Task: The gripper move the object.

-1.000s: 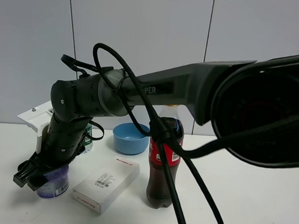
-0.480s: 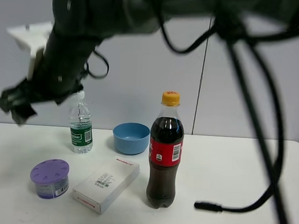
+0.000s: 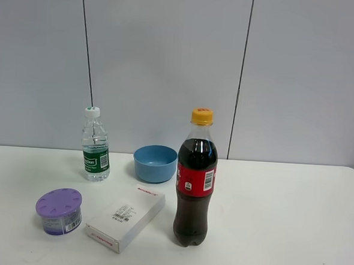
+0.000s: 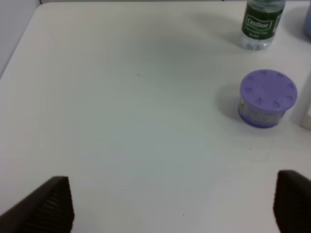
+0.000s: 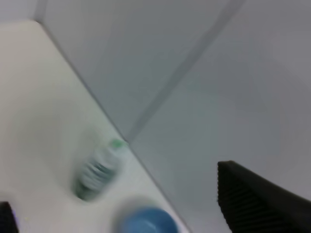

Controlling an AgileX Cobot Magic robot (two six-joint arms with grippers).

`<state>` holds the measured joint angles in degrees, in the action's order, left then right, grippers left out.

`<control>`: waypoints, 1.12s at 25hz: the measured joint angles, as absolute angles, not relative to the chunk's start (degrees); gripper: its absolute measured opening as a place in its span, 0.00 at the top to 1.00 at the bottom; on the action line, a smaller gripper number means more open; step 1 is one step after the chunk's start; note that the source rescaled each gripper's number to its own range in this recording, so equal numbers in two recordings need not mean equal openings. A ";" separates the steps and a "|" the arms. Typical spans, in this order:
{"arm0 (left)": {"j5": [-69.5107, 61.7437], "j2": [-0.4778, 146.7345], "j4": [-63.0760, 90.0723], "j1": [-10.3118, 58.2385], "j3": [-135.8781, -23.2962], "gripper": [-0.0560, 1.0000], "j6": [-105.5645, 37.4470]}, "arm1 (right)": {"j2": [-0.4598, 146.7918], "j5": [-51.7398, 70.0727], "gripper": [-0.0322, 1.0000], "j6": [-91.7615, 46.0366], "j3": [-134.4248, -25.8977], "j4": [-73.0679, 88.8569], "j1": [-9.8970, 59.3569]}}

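Left gripper (image 4: 172, 177) fingers (image 4: 48, 208) are cropped; the water bottle (image 5: 97, 167) is blurred.

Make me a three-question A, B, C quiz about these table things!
1. Where is the small round clear tub with the lilac lid?
A: left of the flat white cardboard box, apart from it. B: stacked on that box. C: up in the air.
2. What colour is the cap on the tall plastic bottle of dark cola?
A: green. B: yellow-orange. C: black.
3. How is the left pincer?
A: shut on the tub. B: open, empty. C: shut on the box.
Answers: 1 A, it sits beside the box; 2 B, the cap shows yellow-orange; 3 B, its fingers stand wide apart.
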<state>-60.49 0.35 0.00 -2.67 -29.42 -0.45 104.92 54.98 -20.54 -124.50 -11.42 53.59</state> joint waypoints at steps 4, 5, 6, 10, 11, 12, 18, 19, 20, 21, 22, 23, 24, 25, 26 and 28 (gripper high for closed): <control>-60.49 0.35 0.00 -2.67 -29.42 0.00 -0.45 | 99.11 61.66 0.64 -16.72 -124.50 -18.47 51.65; -60.49 0.35 0.00 -2.67 -29.42 0.00 -0.45 | 97.84 63.03 0.64 -16.19 -124.50 -19.57 51.23; -60.49 0.35 0.00 -2.67 -29.42 0.00 -0.45 | 96.38 64.51 0.64 -15.72 -124.50 -20.13 50.64; -60.49 0.35 0.00 -2.67 -29.42 0.00 -0.45 | 91.44 68.70 0.64 -13.41 -124.50 -21.33 47.59; -60.49 0.35 0.00 -2.67 -29.42 0.00 -0.45 | 90.41 69.30 0.64 -12.66 -124.50 -21.61 46.61; -60.49 0.35 0.00 -2.67 -29.42 0.00 -0.45 | 89.69 69.48 0.64 -11.65 -124.50 -22.17 45.78; -60.49 0.35 0.00 -2.67 -29.42 0.00 -0.45 | 83.95 69.48 0.64 -4.45 -118.22 -24.42 41.59; -60.49 0.35 0.00 -2.67 -29.42 0.00 -0.45 | 82.53 69.43 0.64 -3.67 -114.85 -23.95 41.00; -60.49 0.35 0.00 -2.67 -29.42 0.00 -0.45 | 80.54 69.37 0.64 -2.98 -111.48 -23.18 40.16; -60.49 0.35 0.00 -2.67 -29.42 0.00 -0.45 | 78.29 69.41 0.64 -2.36 -106.93 -22.40 39.27; -60.49 0.35 0.00 -2.67 -29.42 0.00 -0.45 | 76.24 68.95 0.64 -1.71 -101.80 -21.43 38.36; -60.49 0.35 0.00 -2.67 -29.42 0.00 -0.45 | 73.50 67.81 0.64 -0.92 -96.33 -20.41 37.65; -60.49 0.35 0.00 -2.67 -29.42 0.00 -0.45 | 70.66 65.49 0.64 0.00 -91.64 -19.50 36.87; -60.49 0.35 0.00 -2.67 -29.42 0.00 -0.45 | 67.58 62.48 0.64 0.00 -86.00 -18.29 36.12; -60.49 0.35 0.00 -2.67 -29.42 0.00 -0.45 | 64.88 59.76 0.64 0.82 -80.46 -17.07 35.46; -60.49 0.35 0.00 -2.67 -29.42 0.00 -0.45 | 57.91 53.42 0.64 2.61 -71.11 -15.00 33.58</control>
